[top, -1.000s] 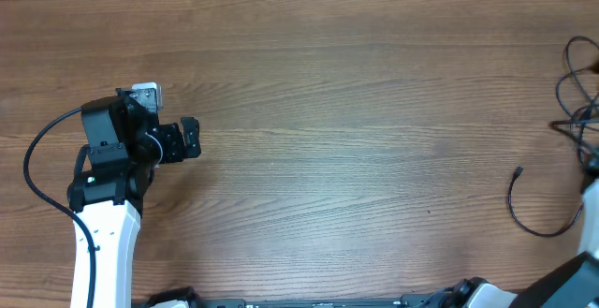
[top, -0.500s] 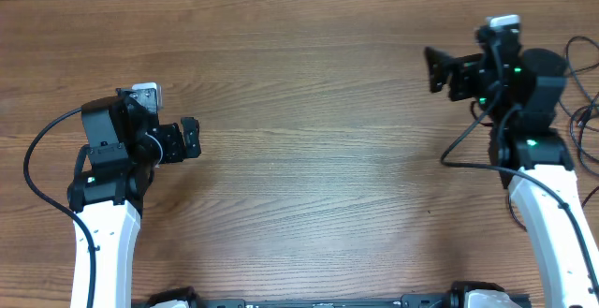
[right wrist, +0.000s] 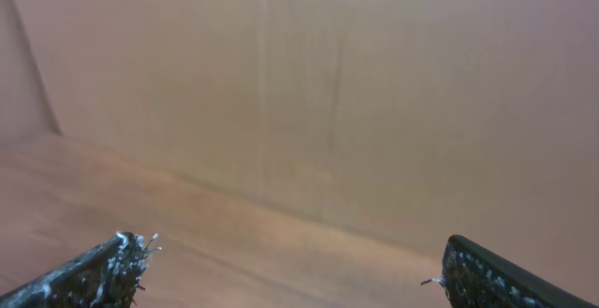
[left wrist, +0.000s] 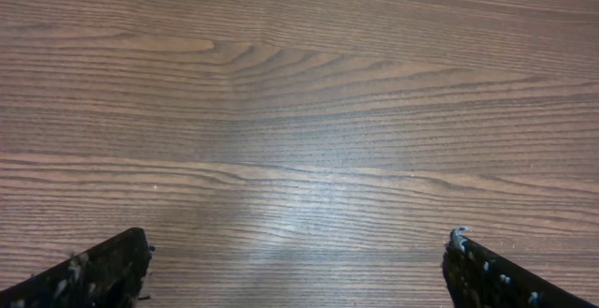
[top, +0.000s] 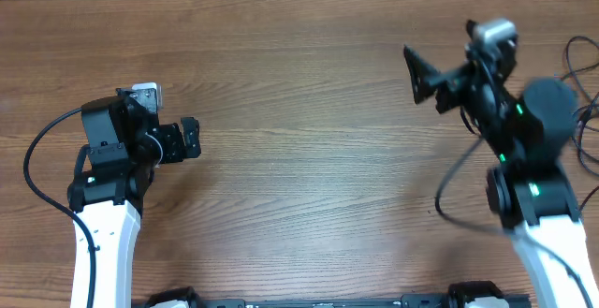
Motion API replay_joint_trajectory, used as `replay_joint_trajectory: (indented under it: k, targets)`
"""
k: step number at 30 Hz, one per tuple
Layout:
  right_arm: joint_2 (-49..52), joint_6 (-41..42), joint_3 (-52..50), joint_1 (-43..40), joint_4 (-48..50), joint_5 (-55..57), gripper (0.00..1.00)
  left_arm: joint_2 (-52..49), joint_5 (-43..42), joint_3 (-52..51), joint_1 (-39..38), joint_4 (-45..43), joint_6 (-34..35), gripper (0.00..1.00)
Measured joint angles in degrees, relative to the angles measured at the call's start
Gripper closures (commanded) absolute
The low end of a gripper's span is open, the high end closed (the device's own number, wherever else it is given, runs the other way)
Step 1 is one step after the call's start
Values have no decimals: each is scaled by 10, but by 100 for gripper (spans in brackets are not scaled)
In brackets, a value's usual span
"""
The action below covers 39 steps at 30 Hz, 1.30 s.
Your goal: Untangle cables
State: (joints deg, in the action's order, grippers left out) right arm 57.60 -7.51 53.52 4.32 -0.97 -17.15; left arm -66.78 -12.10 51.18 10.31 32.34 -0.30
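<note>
The cables (top: 567,57) lie at the far right edge of the worktop (top: 309,158), behind the nearer right end effector (top: 423,81), which points away from them. The left end effector (top: 190,139) is well apart. Both gape wide, empty.

The left arm (top: 101,238) and right arm (top: 557,261) have white lower links, black joints with green lights (top: 91,179), looping black cables (top: 26,169), and white-flecked black jaws.
</note>
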Motion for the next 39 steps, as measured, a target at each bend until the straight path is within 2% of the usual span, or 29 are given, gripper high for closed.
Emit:
replay_joint_trajectory:
  k: [7, 11, 15, 20, 24, 26, 30, 36, 39]
  targets:
    - [-171, 0, -36, 0, -50, -37, 0, 0, 0, 0, 0, 0, 0, 0]
    - [-242, 0, -84, 0, -31, -80, 0, 0, 0, 0, 0, 0, 0, 0]
    - [-286, 0, -178, 0, 49, -129, 0, 0, 0, 0, 0, 0, 0, 1]
    - [-310, 0, -279, 0, 205, -172, 0, 0, 0, 0, 0, 0, 0, 0]
    - [-325, -1, -335, 0, 332, -159, 0, 0, 0, 0, 0, 0, 0, 1]
    - [-327, 1, -350, 0, 356, -135, 0, 0, 0, 0, 0, 0, 0, 0]
    - [-330, 15, -361, 0, 329, -49, 0, 0, 0, -1, 0, 0, 0, 0]
    - [-367, 26, -366, 0, 205, 80, 0, 0, 0, -1, 0, 0, 0, 0]
    - [-399, 29, -384, 0, 175, 120, 0, 0, 0, -1, 0, 0, 0, 0]
